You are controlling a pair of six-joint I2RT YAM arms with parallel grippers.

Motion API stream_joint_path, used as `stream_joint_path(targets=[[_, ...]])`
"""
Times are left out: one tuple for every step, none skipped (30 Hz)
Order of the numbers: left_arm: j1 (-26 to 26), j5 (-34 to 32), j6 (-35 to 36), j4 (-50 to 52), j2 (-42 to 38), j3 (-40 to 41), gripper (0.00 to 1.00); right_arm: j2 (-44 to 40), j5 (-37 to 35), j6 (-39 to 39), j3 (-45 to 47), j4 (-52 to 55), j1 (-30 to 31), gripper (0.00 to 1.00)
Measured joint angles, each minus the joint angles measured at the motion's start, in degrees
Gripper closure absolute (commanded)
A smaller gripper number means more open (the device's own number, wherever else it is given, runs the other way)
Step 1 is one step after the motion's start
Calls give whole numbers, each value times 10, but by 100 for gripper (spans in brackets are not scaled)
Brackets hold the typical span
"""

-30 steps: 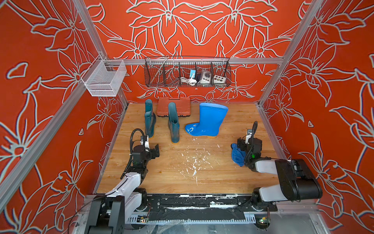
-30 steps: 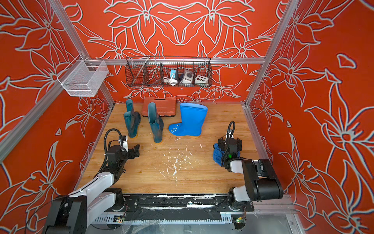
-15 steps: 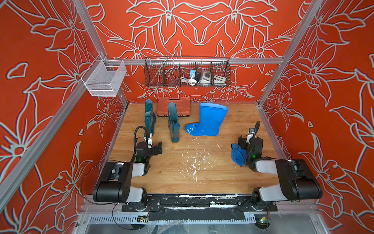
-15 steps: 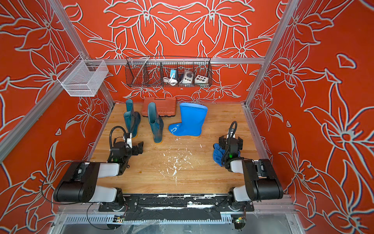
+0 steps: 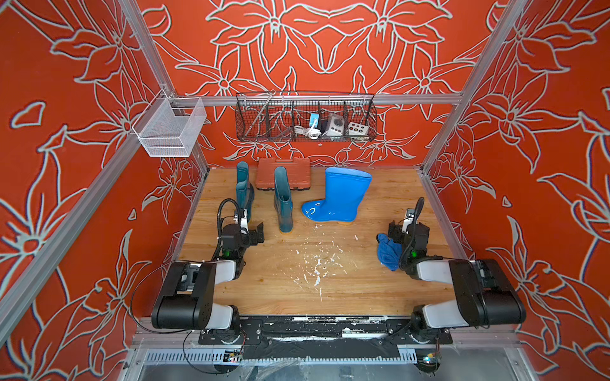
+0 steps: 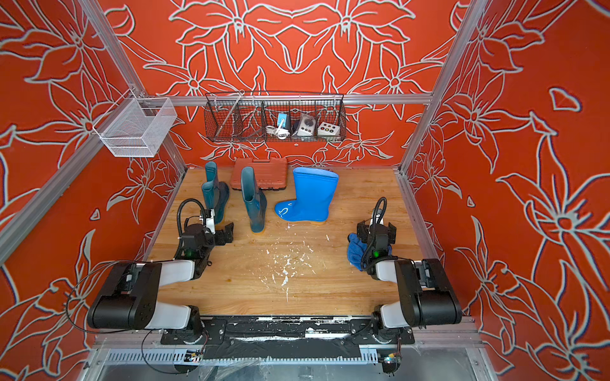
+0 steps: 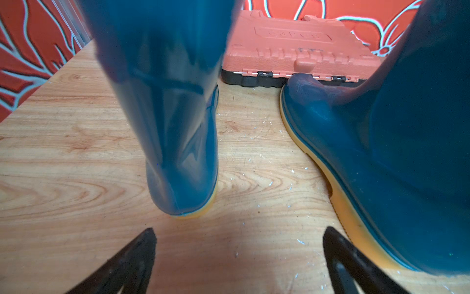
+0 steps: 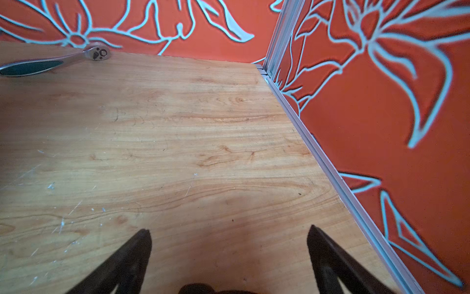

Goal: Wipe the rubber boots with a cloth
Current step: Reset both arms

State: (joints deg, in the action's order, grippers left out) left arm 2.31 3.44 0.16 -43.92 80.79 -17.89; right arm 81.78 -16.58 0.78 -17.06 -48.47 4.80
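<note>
**Cloth lies unclaimed, both robot arms empty**

The left gripper and right gripper each have their jaws spread wide and hold nothing. The cloth is crumpled on the table, well to the right of the bright blue boot and nearer the robot, against the right arm's wrist. Two dark teal boots stand upright to that boot's left. No wiping appears under way. The right gripper would likely need to draw back, tip down and close on the cloth.

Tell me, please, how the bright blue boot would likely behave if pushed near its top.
The bright blue boot stands tall on a short sole, so it would probably tip. Its glossy surface may be slippery to grip.
</note>
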Motion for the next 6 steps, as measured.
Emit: stream_joint_path(targets=[[0, 0, 0, 2, 0, 0, 1, 0, 0, 0, 0, 0, 0, 2], [0, 0, 0, 4, 0, 0, 1, 0, 0, 0, 0, 0, 0, 2], [0, 0, 0, 6, 0, 0, 1, 0, 0, 0, 0, 0, 0, 2], [0, 0, 0, 8, 0, 0, 1, 0, 0, 0, 0, 0, 0, 2], [0, 0, 0, 10, 0, 0, 1, 0, 0, 0, 0, 0, 0, 2], [0, 0, 0, 10, 0, 0, 1, 0, 0, 0, 0, 0, 0, 2]])
